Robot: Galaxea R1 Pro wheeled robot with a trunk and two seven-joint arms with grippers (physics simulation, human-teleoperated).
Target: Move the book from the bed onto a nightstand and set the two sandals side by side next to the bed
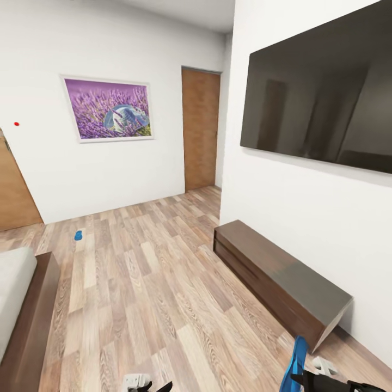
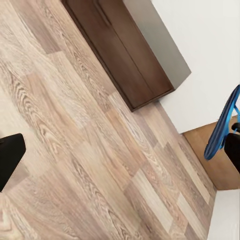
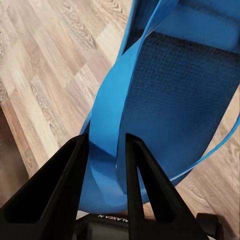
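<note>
Gripping one flat bright blue sandal (image 3: 165,100) by its strap, the right gripper (image 3: 106,150) risks losing it in transit if the thin band slips; its twin sandal (image 1: 78,235) lies on the wood-plank floor (image 1: 158,283) near the dark-framed bed (image 1: 27,305).

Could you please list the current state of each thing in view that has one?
Right pincer: shut on a sandal strap.
Held sandal: hanging on edge, off the floor.
Other sandal: lying on the floor by the far wall.
Door: closed.
TV: off, dark.
Left pincer: state unclear.
</note>
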